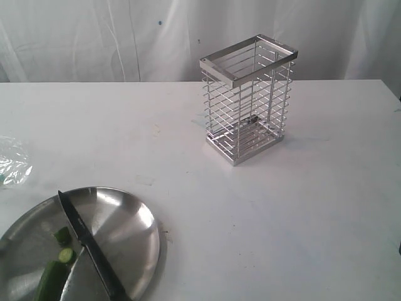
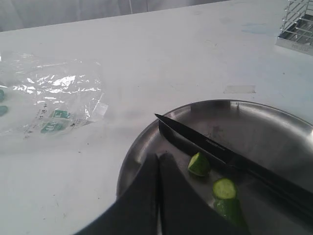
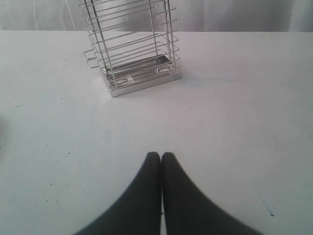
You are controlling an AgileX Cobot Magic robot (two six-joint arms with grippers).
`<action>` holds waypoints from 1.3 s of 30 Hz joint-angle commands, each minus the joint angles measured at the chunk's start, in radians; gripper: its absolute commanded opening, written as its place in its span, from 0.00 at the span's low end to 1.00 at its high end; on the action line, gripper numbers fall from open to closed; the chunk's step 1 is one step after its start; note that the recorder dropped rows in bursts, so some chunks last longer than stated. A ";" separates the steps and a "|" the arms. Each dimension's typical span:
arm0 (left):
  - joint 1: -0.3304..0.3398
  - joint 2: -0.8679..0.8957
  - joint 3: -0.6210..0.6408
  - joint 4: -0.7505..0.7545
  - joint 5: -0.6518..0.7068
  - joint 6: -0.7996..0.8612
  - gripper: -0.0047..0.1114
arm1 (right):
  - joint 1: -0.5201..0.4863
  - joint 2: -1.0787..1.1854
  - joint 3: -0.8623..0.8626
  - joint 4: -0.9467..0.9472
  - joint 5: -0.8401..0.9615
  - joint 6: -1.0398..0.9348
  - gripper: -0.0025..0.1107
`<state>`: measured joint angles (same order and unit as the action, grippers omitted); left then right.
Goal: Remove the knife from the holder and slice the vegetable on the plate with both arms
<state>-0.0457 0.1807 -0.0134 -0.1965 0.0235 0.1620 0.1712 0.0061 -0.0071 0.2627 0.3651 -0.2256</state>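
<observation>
The steel plate (image 1: 125, 216) lies at the table's front left corner. Across it rests the black knife (image 1: 88, 241), its tip toward the far rim. Beside the blade lies the green vegetable (image 1: 51, 278), cut, with a small end piece (image 1: 62, 236) and a slice face (image 1: 66, 255) apart from it. In the left wrist view the knife (image 2: 210, 146) and the cut pieces (image 2: 199, 164) lie on the plate (image 2: 274, 132). My left gripper (image 2: 158, 157) is shut and empty above the plate's rim. My right gripper (image 3: 161, 156) is shut and empty over bare table, facing the empty wire holder (image 3: 131, 44). Neither arm shows in the exterior view.
The wire holder (image 1: 247, 100) stands upright at the table's middle back. A crumpled clear plastic bag (image 2: 54, 98) lies on the table beyond the plate, and its edge (image 1: 12, 164) shows at the left. A white curtain hangs behind the table.
</observation>
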 commanded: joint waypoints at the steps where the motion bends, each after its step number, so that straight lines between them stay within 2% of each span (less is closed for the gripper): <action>1: 0.002 -0.066 0.013 0.005 0.059 -0.007 0.04 | -0.003 -0.006 0.007 0.002 -0.004 -0.007 0.02; 7: 0.002 -0.111 0.013 0.005 0.082 -0.005 0.04 | -0.003 -0.006 0.007 0.002 -0.005 -0.007 0.02; 39: 0.002 -0.111 0.013 0.005 0.084 -0.005 0.04 | -0.003 -0.006 0.007 0.002 -0.005 -0.007 0.02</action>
<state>-0.0457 0.0743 -0.0064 -0.1899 0.1079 0.1620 0.1712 0.0061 -0.0071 0.2634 0.3651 -0.2273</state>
